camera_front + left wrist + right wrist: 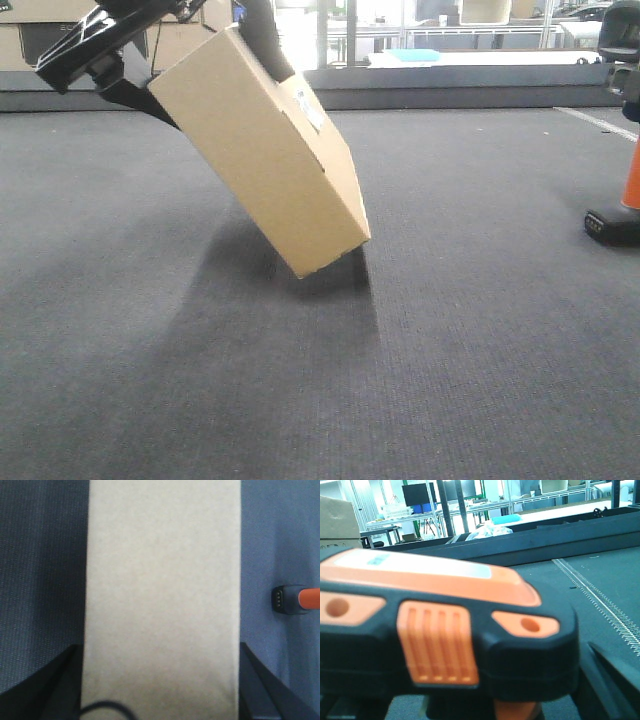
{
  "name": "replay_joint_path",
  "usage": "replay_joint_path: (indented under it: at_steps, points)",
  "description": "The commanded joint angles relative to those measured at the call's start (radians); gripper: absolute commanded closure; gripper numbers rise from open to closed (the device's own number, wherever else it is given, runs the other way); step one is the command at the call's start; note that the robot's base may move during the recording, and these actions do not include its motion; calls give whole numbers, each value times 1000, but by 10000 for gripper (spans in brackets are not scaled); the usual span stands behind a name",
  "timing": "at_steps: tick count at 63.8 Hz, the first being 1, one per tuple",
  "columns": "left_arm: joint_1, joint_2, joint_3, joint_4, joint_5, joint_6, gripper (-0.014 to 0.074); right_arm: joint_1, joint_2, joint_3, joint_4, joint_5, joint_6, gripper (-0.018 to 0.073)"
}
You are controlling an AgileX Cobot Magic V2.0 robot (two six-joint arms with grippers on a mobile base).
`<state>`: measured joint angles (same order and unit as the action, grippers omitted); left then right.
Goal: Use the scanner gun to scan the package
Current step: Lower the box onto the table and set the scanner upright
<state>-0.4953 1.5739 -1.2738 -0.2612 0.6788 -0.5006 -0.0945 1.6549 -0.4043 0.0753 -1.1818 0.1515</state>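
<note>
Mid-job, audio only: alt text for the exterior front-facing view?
The left gripper holds the package tilted, its lower corner at or just above the grey carpet, white label facing up-right. The scanner gun stands at the right edge, partly cut off.

The left claw (159, 647) is finished in black, with two wedge-shaped fingers (45, 685) tapered to points. A thin black cable (102, 707) is looped at its base. The angular black housing (88, 45) is edged with pale lines.
</note>
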Motion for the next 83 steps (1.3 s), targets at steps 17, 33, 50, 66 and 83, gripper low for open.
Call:
replay_joint_path:
  at_steps: [17,33,50,66,83]
  points:
    - [1,-15,-8,-3,-9,3,707,-2,-10,65,-2,-39,0,-3]
    - [3,-30,-13,-3,38,58,707,-2,-98,217,-2,-39,-11,-3]
    - [117,-93,-39,141,184,164,707,-2,-288,344,-2,-39,-11,-3]
    - [275,-150,-39,291,371,404,707,-2,-492,359,9,45,-11,-3]
    - [517,-160,-19,285,366,541,707,-2,-734,359,13,303,-11,-3]
